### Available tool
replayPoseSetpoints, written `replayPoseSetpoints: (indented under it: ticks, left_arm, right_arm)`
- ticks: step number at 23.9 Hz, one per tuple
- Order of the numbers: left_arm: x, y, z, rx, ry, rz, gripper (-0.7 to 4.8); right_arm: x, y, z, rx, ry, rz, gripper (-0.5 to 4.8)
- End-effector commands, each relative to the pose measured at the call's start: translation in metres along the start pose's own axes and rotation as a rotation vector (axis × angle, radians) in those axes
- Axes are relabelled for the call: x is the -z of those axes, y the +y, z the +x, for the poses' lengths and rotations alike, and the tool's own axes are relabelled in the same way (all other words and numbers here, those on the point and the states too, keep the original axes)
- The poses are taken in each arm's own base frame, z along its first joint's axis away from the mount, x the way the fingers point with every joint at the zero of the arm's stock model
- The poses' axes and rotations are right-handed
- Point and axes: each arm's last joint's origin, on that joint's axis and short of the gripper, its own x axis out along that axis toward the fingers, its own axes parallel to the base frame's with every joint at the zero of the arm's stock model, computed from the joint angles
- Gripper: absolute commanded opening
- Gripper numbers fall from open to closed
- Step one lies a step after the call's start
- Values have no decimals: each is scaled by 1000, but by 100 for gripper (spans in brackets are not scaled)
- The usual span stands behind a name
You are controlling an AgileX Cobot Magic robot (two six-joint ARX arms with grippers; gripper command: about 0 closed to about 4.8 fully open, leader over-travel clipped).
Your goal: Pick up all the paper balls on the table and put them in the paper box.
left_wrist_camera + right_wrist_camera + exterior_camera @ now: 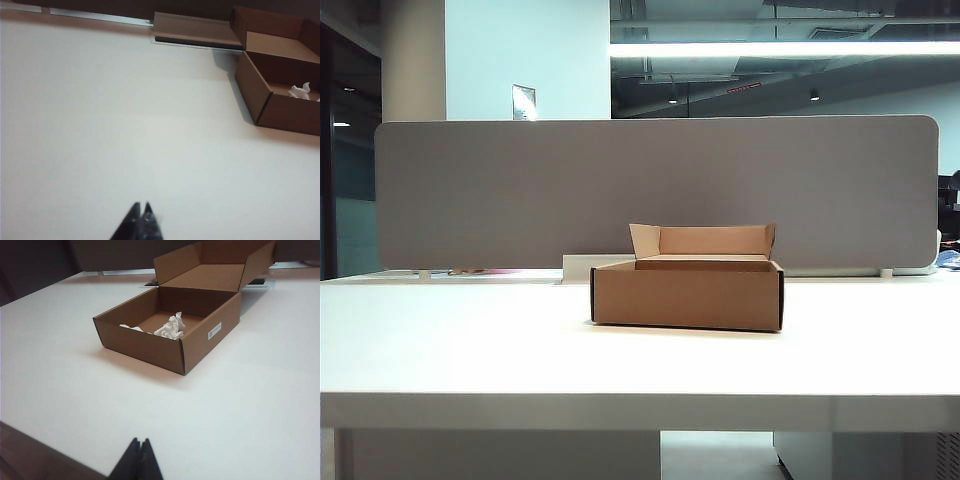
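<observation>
Both tools were pinched closed and empty: the left tool (141,212) hovered over bare desk (125,125), the right tool (140,450) near the desk's edge. At each tool's one o'clock sat the paper box (150,345), paper balls (170,329) inside.

We see a grey divider panel (650,190) — behind it a pale wall (525,50) and a bright ceiling light strip (785,48).
</observation>
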Motion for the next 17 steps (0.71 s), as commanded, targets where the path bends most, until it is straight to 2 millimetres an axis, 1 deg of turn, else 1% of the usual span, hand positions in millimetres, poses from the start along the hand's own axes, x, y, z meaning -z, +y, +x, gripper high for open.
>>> replayPoseSetpoints:
  ticks: [1, 8, 11, 13, 17]
  left_arm:
    - [1, 0, 0, 8, 12, -4, -5]
    - [1, 0, 0, 8, 12, -4, -5]
    - [1, 0, 0, 8, 12, -4, -5]
    - [1, 0, 0, 8, 12, -4, -5]
    - [1, 0, 0, 8, 12, -4, -5]
  right_arm:
    - [0, 0, 0, 4, -12, -4, -4]
    - [0, 0, 0, 4, -12, -11, -4]
    - [0, -2, 0, 51, -12, -106, -4]
    - [0, -6, 0, 214, -18, -105, -4]
    - [0, -12, -2, 412, -23, -79, -4]
